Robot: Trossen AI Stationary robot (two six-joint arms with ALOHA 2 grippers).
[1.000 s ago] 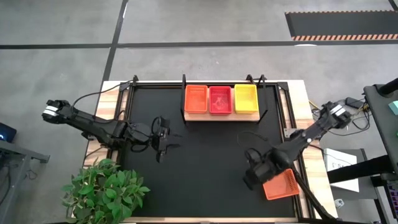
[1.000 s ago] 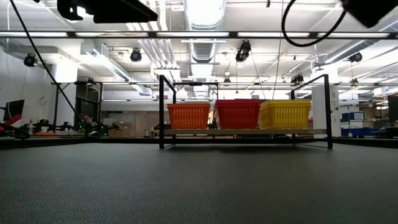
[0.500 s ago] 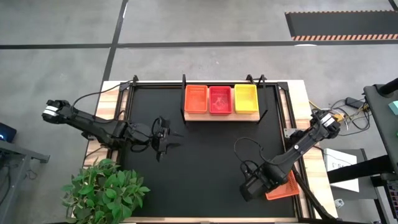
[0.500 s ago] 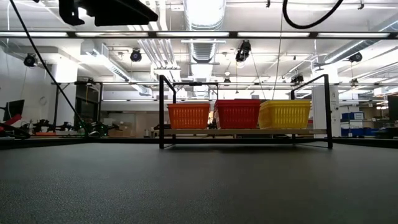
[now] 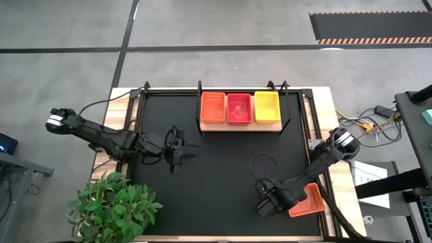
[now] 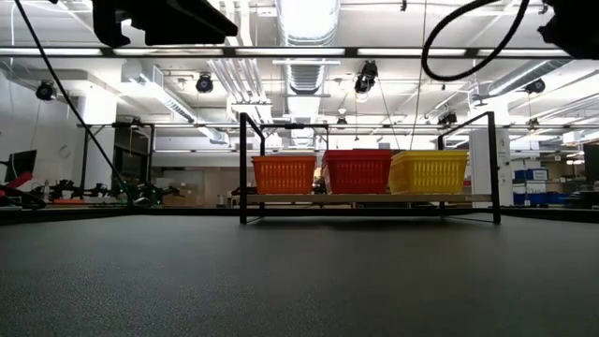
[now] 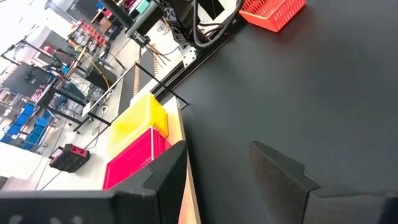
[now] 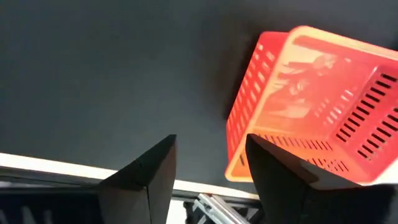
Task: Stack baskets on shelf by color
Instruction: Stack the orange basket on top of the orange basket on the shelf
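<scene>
A wooden shelf with thin black uprights stands at the middle of the far edge of the desk, which is covered by a black mat. Three basket stacks sit side by side on the shelf, touching: orange basket toward the left arm's side, red basket in the middle, yellow basket toward the right arm's side. One more, a loose orange basket, lies near the desk's near right corner, close to the mat's right edge, turned at an angle to the desk edges. The right tool is low over the mat just beside that loose basket, on its inner side; its two fingers stand spread apart with nothing between them, and the basket lies just beyond the fingertips, not gripped. The left tool hangs over the left half of the desk, well apart from the shelf, its fingers parted and empty. A leafy green plant sits at the near left corner of the desk
</scene>
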